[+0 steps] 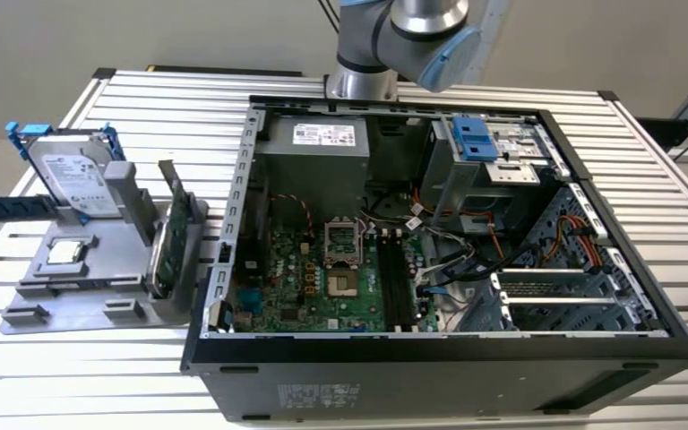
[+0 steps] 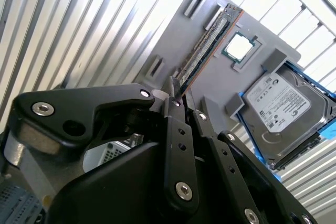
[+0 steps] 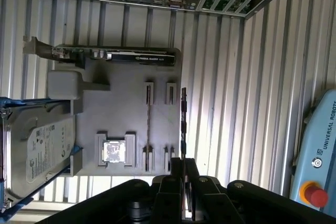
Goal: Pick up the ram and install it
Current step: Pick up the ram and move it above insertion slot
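Observation:
The ram (image 2: 210,40) is a slim green stick seen edge-on, and one end of it sits between the fingers of my gripper (image 2: 177,90), which is shut on it. In the first wrist view the ram (image 3: 183,119) reaches out from the gripper (image 3: 184,162), held well above the slatted table just past the edge of the grey holder tray (image 3: 126,103). In the exterior view the arm (image 1: 404,36) rises out of frame at the top. The open computer case (image 1: 440,224) lies on its side with the motherboard's long dark memory slots (image 1: 394,278) exposed.
The grey tray (image 1: 93,260) at the exterior view's left carries a silver hard drive (image 1: 75,175) in a blue frame, a processor chip (image 1: 67,252) and an upright green expansion card (image 1: 171,242). Cables and drive cages crowd the case. A blue device with a red button (image 3: 317,156) lies nearby.

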Available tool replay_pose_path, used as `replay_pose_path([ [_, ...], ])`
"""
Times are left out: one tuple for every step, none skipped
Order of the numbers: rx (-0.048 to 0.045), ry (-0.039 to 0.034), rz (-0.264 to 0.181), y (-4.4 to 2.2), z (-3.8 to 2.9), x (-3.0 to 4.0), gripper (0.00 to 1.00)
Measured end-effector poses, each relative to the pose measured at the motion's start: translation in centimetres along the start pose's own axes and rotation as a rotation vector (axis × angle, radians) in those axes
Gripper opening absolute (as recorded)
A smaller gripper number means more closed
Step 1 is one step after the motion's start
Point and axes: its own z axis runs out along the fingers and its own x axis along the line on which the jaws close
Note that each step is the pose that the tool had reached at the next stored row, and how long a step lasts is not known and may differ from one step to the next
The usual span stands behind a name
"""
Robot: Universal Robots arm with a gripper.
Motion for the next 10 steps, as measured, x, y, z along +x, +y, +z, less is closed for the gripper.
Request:
replay_pose_path([
  [-0.0001, 0.0000, 0.000, -0.01, -0.07, 0.00, 0.00],
  [0.0000, 0.0000, 0.000, -0.01, -0.13, 0.00, 0.00],
  [-0.0001, 0.0000, 0.000, -0.02, -0.20, -0.01, 0.00],
  [-0.0001, 0.0000, 0.000, -0.02, -0.27, -0.01, 0.00],
  [-0.0002, 0.0000, 0.000, -0.02, -0.34, -0.02, 0.00],
  [-0.0002, 0.0000, 0.000, -0.03, -0.41, -0.02, 0.00],
  [-0.0002, 0.0000, 0.000, -0.03, -0.48, -0.03, 0.00],
  [-0.0002, 0.0000, 0.000, -0.04, -0.56, -0.03, 0.00],
  [-0.0002, 0.0000, 0.000, -0.04, -0.63, -0.03, 0.00],
  [-0.0001, -0.0001, 0.000, -0.05, -0.71, -0.04, 0.00],
])
